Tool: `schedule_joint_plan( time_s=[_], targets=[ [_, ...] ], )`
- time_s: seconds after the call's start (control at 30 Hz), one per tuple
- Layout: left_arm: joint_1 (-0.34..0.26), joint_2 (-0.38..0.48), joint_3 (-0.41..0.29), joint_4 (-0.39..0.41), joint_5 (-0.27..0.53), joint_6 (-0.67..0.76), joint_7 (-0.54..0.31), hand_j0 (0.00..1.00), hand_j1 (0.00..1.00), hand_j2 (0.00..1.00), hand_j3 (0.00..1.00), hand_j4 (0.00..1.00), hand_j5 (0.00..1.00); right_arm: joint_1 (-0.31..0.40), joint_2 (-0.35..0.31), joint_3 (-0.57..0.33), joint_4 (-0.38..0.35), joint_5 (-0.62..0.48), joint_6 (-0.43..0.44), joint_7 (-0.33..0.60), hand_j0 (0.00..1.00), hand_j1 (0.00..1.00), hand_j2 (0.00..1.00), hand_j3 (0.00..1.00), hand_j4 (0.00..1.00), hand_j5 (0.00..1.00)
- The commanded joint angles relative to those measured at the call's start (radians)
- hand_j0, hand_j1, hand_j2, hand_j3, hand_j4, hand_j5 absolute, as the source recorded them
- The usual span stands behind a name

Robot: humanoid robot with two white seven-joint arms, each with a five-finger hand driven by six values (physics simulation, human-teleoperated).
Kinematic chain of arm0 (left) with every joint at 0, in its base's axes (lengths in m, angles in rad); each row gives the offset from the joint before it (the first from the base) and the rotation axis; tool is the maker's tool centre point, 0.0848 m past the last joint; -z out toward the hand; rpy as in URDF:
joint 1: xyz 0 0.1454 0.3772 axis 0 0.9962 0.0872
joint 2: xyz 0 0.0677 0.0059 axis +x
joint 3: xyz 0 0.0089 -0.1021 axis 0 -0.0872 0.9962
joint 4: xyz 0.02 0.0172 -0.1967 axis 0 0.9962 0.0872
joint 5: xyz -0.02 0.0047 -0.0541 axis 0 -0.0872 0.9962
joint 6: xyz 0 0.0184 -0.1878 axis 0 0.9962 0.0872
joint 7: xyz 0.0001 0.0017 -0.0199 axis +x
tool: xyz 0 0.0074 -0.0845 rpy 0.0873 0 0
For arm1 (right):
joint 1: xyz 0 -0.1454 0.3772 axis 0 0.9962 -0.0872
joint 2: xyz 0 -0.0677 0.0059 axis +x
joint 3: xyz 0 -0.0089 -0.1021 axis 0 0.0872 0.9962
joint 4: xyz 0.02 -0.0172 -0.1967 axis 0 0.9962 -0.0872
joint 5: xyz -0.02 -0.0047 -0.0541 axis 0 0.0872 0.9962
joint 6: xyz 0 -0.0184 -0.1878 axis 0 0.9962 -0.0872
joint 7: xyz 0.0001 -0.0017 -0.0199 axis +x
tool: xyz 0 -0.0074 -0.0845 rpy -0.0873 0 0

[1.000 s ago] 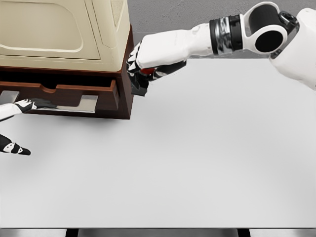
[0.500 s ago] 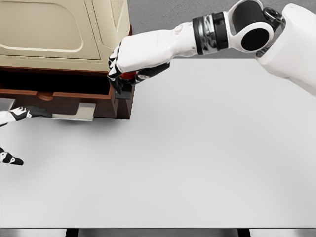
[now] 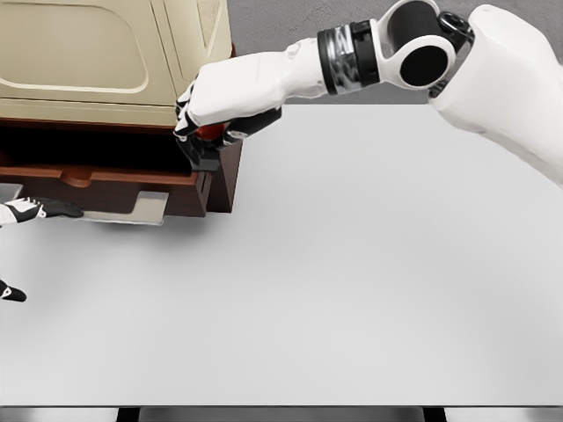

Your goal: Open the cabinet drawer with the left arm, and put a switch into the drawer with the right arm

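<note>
The brown cabinet drawer (image 3: pixel 114 185) stands pulled out under the cream cabinet (image 3: pixel 106 61) at the upper left. My right hand (image 3: pixel 207 132) hangs over the drawer's right end, shut on the switch (image 3: pixel 204 145), a dark block with a red button showing between the fingers. My left hand (image 3: pixel 22 215) shows at the far left edge, below the drawer's front, with its fingers spread and holding nothing.
The white table (image 3: pixel 352 281) stretches out to the right and front. A grey metal plate (image 3: pixel 145 209) sticks out under the drawer's front. The table's front edge runs along the bottom of the view.
My right hand has carried the switch leftward, from beside the cabinet's right side to above the drawer's right end. My left hand has slid further left and down, nearly out of view.
</note>
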Motion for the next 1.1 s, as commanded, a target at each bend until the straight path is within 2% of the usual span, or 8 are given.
schedule_joint_plan(
  time_s=[0.0, 0.17, 0.23, 0.5, 0.6, 0.67, 0.97, 1.07],
  targets=[
    [0.001, 0.007, -0.009, 0.013, -0.069, 0.005, -0.011, 1.00, 1.00, 1.00, 1.00, 1.00, 1.00, 0.000, 0.024, 0.002, 0.029, -0.006, 0.003, -0.001, 0.42, 0.42, 0.42, 0.42, 0.42, 0.42],
    [0.002, 0.028, -0.009, 0.012, -0.071, 0.005, -0.011, 1.00, 1.00, 1.00, 1.00, 1.00, 1.00, 0.000, 0.075, 0.010, 0.083, -0.006, 0.003, -0.001, 0.42, 0.42, 0.42, 0.42, 0.42, 0.42],
    [0.008, 0.038, -0.007, 0.012, -0.069, 0.005, -0.010, 1.00, 1.00, 1.00, 1.00, 1.00, 1.00, 0.002, 0.093, 0.008, 0.135, -0.004, 0.003, -0.001, 0.42, 0.42, 0.42, 0.42, 0.42, 0.42],
    [0.005, 0.048, -0.002, 0.012, -0.071, 0.005, 0.020, 1.00, 1.00, 1.00, 1.00, 1.00, 1.00, 0.000, 0.119, 0.007, 0.153, -0.006, 0.003, -0.001, 0.42, 0.42, 0.42, 0.42, 0.42, 0.42],
    [0.007, 0.047, 0.019, 0.013, -0.071, 0.005, 0.021, 1.00, 1.00, 1.00, 1.00, 1.00, 1.00, 0.000, 0.165, 0.007, 0.178, -0.003, 0.003, -0.001, 0.42, 0.42, 0.42, 0.42, 0.42, 0.42],
    [0.005, 0.045, 0.027, 0.015, -0.071, 0.005, 0.030, 1.00, 1.00, 1.00, 1.00, 1.00, 1.00, 0.000, 0.165, 0.007, 0.176, -0.001, 0.003, -0.001, 0.42, 0.42, 0.42, 0.42, 0.42, 0.42],
    [-0.001, 0.032, 0.047, 0.019, -0.071, 0.005, 0.047, 1.00, 1.00, 1.00, 1.00, 1.00, 1.00, 0.002, 0.173, 0.005, 0.172, 0.010, 0.003, -0.001, 0.52, 0.52, 0.52, 0.52, 0.52, 0.52],
    [-0.004, 0.027, 0.050, 0.016, -0.071, 0.005, 0.047, 1.00, 1.00, 1.00, 1.00, 1.00, 1.00, 0.002, 0.184, 0.005, 0.169, 0.013, 0.003, -0.001, 0.59, 0.59, 0.59, 0.59, 0.59, 0.59]
  ],
)
